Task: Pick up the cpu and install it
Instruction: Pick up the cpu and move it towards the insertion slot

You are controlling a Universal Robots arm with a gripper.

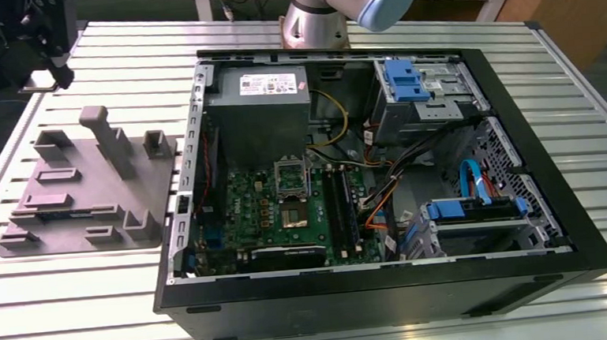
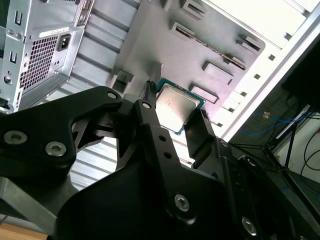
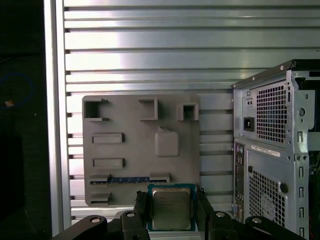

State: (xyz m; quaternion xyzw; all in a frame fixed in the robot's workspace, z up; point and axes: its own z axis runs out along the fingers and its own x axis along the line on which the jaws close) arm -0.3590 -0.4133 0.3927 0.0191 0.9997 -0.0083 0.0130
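Gripper (image 3: pixel 171 200): jaws clamped on cpu (image 3: pixel 171 214) edges, above grey fixture tray (image 3: pixel 125 120). Tray slot: memory stick (image 3: pixel 129 179). Open case (image 1: pixel 396 295): green motherboard (image 1: pixel 286 234), power supply (image 1: pixel 263 113).

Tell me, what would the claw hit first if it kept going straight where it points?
Probably the grey fixture tray near its edge, the cpu held in the gripper touching first; depth is unclear, so perhaps the slatted table instead.

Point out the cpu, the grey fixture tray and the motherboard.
cpu (image 3: pixel 171 208): first wrist view, metal top.
fixture tray (image 3: pixel 131 150): first wrist view, bare flat face.
motherboard (image 1: pixel 252 220): exterior view, green surface.
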